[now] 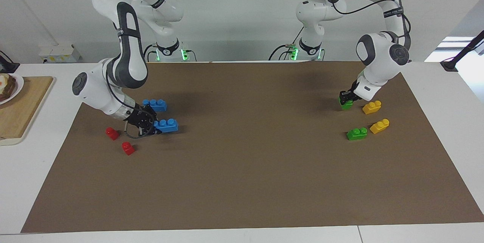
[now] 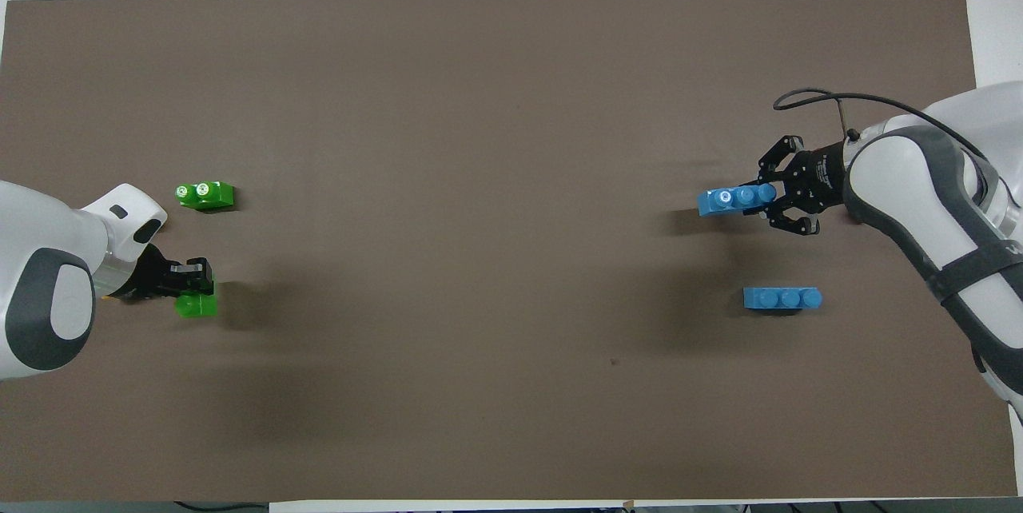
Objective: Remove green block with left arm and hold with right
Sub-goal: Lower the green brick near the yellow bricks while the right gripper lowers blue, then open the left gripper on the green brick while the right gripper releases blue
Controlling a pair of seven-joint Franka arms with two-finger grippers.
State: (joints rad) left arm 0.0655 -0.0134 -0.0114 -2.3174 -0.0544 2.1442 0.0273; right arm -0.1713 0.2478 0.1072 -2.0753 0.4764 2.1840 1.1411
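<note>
Left end effector closed on the green block, low on the brown mat, at the left arm's end of the counter. Second green block farther from the robots than the held one. Right end effector closed on a blue brick, well apart from the green block.
</note>
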